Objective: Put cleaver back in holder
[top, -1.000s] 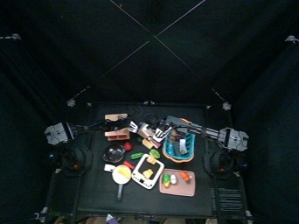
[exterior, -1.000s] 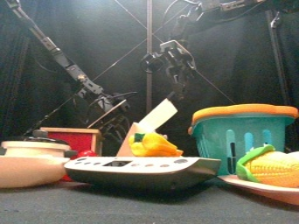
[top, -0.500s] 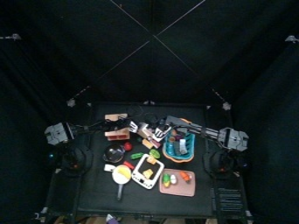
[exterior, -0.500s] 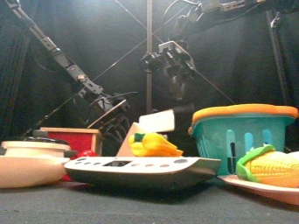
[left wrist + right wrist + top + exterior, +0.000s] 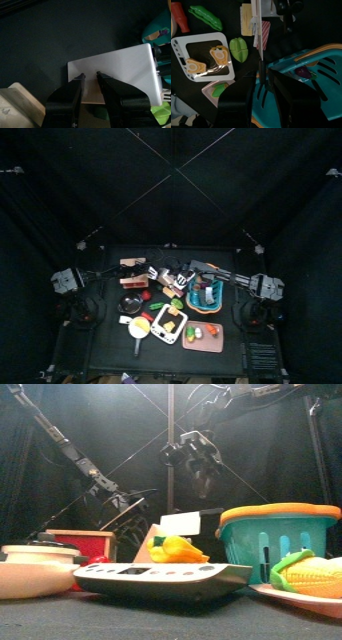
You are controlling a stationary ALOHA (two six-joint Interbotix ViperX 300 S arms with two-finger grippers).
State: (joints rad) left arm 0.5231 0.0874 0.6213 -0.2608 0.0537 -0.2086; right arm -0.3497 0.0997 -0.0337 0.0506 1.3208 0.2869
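White cleaver [image 5: 123,70] blade; teal slatted basket [image 5: 278,542] with an orange rim; tan holder [image 5: 158,542]; yellow corn [image 5: 318,572] in green husk on a pink plate [image 5: 297,598]; red box [image 5: 83,544]; green pepper [image 5: 206,17]; black table [image 5: 60,37]

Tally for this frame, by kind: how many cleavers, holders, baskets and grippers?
Cleaver: 1
Holder: 1
Teal basket: 1
Grippers: 2 (left gripper, right gripper)
Total: 5
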